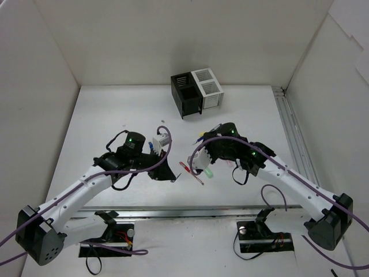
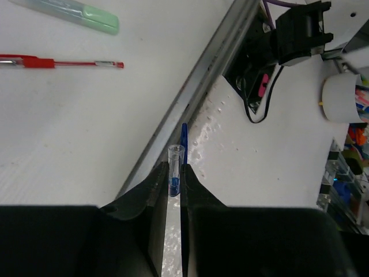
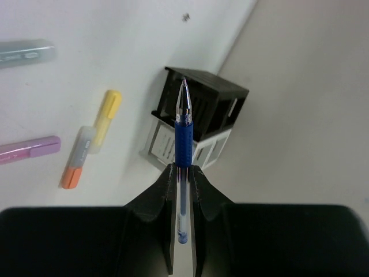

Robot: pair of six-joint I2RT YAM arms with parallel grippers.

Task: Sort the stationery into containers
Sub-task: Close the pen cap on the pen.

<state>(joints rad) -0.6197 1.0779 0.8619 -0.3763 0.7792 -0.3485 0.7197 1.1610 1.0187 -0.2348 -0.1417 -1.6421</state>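
Blue pen [image 3: 183,135] pinched in your right gripper [image 3: 183,171], tip outward; left gripper [image 2: 174,172] clamps a clear cap [image 2: 176,154].

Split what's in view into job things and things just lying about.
Job: blue pen in right gripper, cap in left gripper, red pen, green highlighter, yellow highlighter, orange highlighter, pink highlighter, black container, white container.
Lying about: purple cable, metal rail, white roll off the table.
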